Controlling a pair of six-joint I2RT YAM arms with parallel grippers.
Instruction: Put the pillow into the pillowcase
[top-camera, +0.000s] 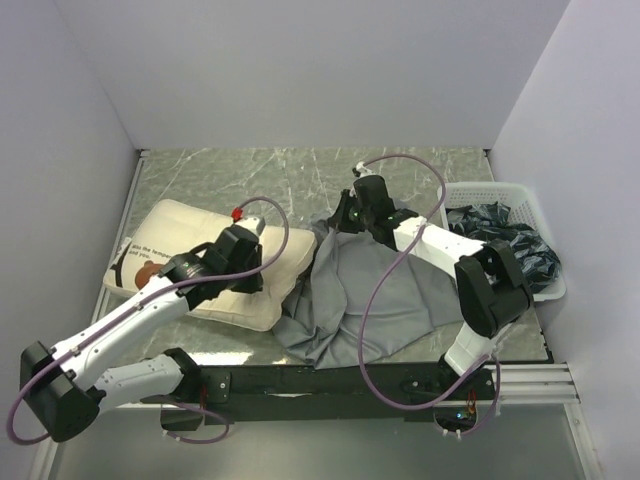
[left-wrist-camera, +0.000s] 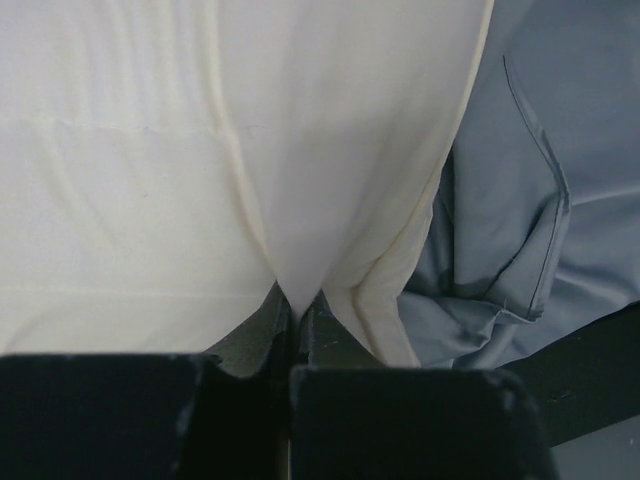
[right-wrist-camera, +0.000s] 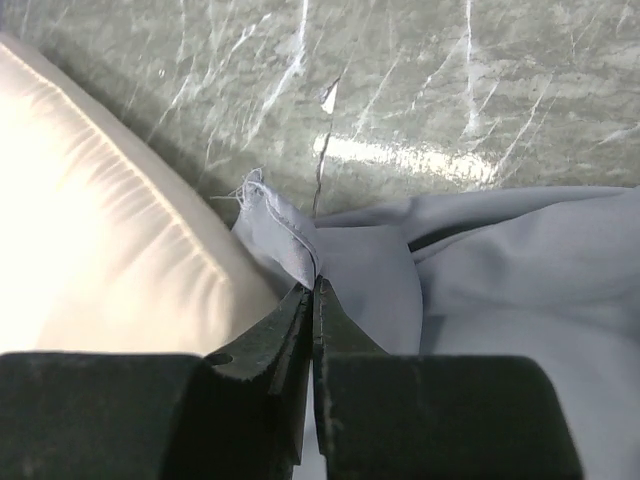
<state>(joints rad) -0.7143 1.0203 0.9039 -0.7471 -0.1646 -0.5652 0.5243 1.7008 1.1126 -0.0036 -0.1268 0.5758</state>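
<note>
Marble tabletop (right-wrist-camera: 450, 80), wrist close-up, right pincer (right-wrist-camera: 315, 287) pinching pillowcase (right-wrist-camera: 500, 260)

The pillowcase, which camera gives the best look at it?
The top external view: nearly all of the grey pillowcase lies spread between the pillow and the basket. The left wrist view shows only a folded hemmed part beside the pillow; the right wrist view shows just the edge pinched in the right gripper.

Plain pale walls (top-camera: 300, 70) enclose my grey-green marbled surface (top-camera: 230, 175) on the left, right and far sides; a white perforated basket (top-camera: 487, 190) sits against the right wall, under soft, even light.
</note>
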